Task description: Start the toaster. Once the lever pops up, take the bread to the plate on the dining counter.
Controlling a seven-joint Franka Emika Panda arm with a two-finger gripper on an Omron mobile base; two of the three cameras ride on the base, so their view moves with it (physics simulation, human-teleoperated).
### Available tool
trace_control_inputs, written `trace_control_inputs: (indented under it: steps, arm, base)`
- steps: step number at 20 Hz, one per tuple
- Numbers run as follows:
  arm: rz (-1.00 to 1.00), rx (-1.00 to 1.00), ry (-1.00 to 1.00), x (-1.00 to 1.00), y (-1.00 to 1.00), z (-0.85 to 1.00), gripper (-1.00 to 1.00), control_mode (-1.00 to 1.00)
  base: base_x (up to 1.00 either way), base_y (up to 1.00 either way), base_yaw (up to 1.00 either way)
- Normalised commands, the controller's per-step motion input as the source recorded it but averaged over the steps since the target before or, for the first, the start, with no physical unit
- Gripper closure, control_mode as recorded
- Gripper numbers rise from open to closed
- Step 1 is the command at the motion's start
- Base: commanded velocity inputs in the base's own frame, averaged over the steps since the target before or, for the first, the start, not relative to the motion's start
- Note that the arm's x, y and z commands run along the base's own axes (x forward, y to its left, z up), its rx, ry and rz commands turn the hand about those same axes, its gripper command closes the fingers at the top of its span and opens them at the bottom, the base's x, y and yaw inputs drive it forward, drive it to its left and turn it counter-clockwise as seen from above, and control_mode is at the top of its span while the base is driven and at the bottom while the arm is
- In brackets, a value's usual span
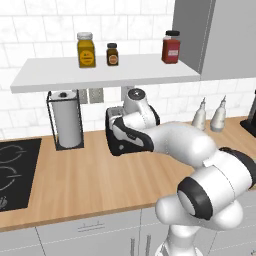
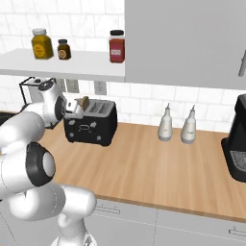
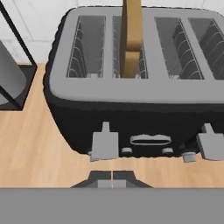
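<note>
Closed fingers poised above the toaster's left lever

My gripper (image 3: 113, 178), fingers together, sits at the frame's bottom centre; the toaster (image 3: 131, 92) fills the middle, the bread (image 3: 131, 39) upright in a slot. I could slip off the left lever (image 3: 105, 146) if I press off-centre.

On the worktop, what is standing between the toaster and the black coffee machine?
Two pale bottles stand by the wall between the toaster and the coffee machine, as seen in the right base view; otherwise bare wood.
</note>
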Motion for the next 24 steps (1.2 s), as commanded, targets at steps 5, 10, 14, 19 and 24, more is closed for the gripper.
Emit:
trace_control_inputs:
  steps: [5,10,14,19,24]
  arm:
    - [0.00,0.00,-0.03,0.19,0.00,-0.22,1.00,-1.00]
    - [0.00,0.00,-0.02,0.22,0.00,-0.19,1.00,-1.00]
    - [0.00,0.00,0.00,0.03,0.00,-0.26,1.00,-1.00]
    - [0.00,0.00,0.00,0.00,0.00,-0.43,1.00,-1.00]
    - [0.00,0.00,0.00,0.04,0.03,-0.59,1.00,-1.00]
  base:
    - [0.00,0.00,0.00]
    - [0.00,0.00,0.00]
    - [0.00,0.00,0.00]
    - [0.00,0.00,0.00]
    - [0.00,0.00,0.00]
